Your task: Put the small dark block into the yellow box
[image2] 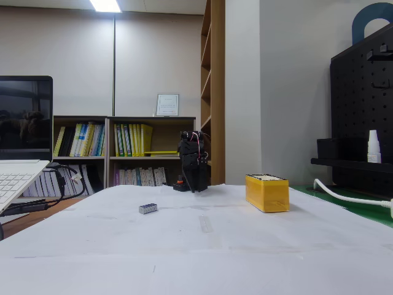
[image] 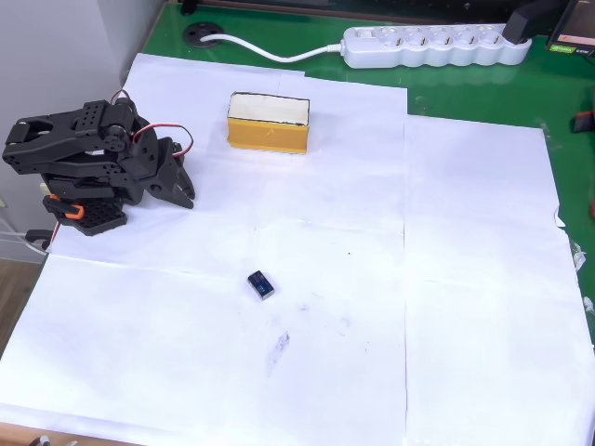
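The small dark block [image: 260, 284] lies flat on the white paper near the middle of the table, its blue patch toward the front; in the fixed view the block [image2: 148, 208] sits left of centre. The yellow box [image: 268, 122] stands farther back with its pale top up, and in the fixed view the box [image2: 267, 192] stands to the right. My black arm is folded at the left edge. Its gripper [image: 184, 190] [image2: 198, 186] points down at the paper, shut and holding nothing, well apart from both block and box.
White paper sheets [image: 372, 353] cover a green table. A white power strip [image: 432, 45] with its cable lies along the back edge. A laptop [image2: 18, 166] stands at the left of the fixed view, a black pegboard [image2: 362, 117] at the right.
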